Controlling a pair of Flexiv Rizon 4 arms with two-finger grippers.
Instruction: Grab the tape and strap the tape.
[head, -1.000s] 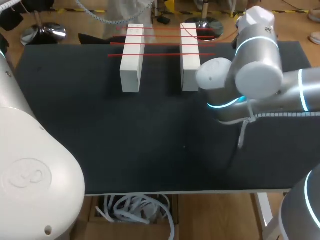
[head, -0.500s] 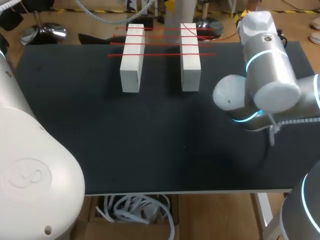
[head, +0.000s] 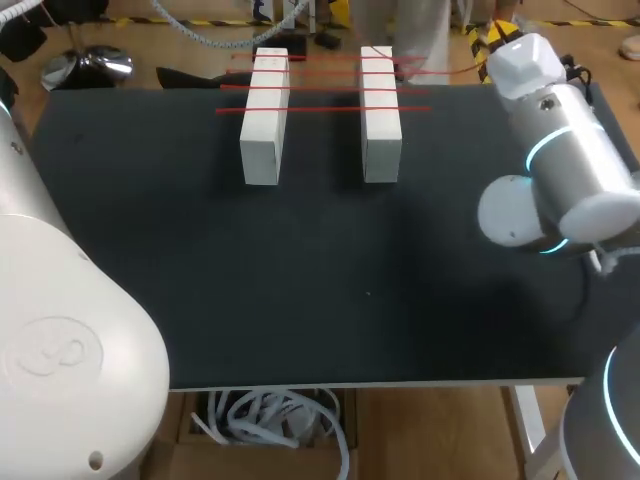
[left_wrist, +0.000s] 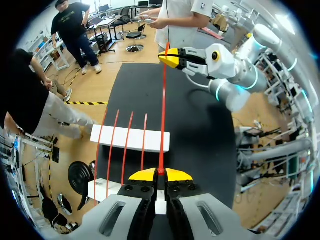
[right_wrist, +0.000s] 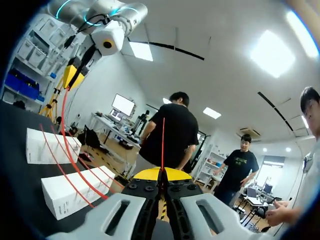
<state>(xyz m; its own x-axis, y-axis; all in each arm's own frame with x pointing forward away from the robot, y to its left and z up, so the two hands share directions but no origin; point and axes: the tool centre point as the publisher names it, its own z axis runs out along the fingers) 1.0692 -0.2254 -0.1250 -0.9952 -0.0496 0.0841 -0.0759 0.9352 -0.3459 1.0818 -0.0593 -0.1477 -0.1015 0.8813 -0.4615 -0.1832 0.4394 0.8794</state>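
Note:
In the left wrist view my left gripper (left_wrist: 161, 173) is shut on one end of a thin red tape strip (left_wrist: 163, 115). The strip runs straight out over the table to my right gripper (left_wrist: 172, 57), which pinches the other end. In the right wrist view the right gripper (right_wrist: 162, 173) is shut on the red tape (right_wrist: 163, 145), and my left gripper (right_wrist: 71, 75) shows far ahead. Two white blocks (head: 264, 115) (head: 380, 110) lie side by side at the table's back. Several red strips (head: 320, 108) span them. The right gripper (head: 491, 38) sits at the back right.
The black table (head: 300, 260) stretches out in front of the blocks. My right arm's elbow (head: 560, 190) hangs over the table's right side. The left arm's big white housing (head: 60, 340) fills the near left corner.
My right arm has swung to the right, from beside the right block to the table's right edge. Both grippers have stayed shut, and the blocks and laid strips have not moved.

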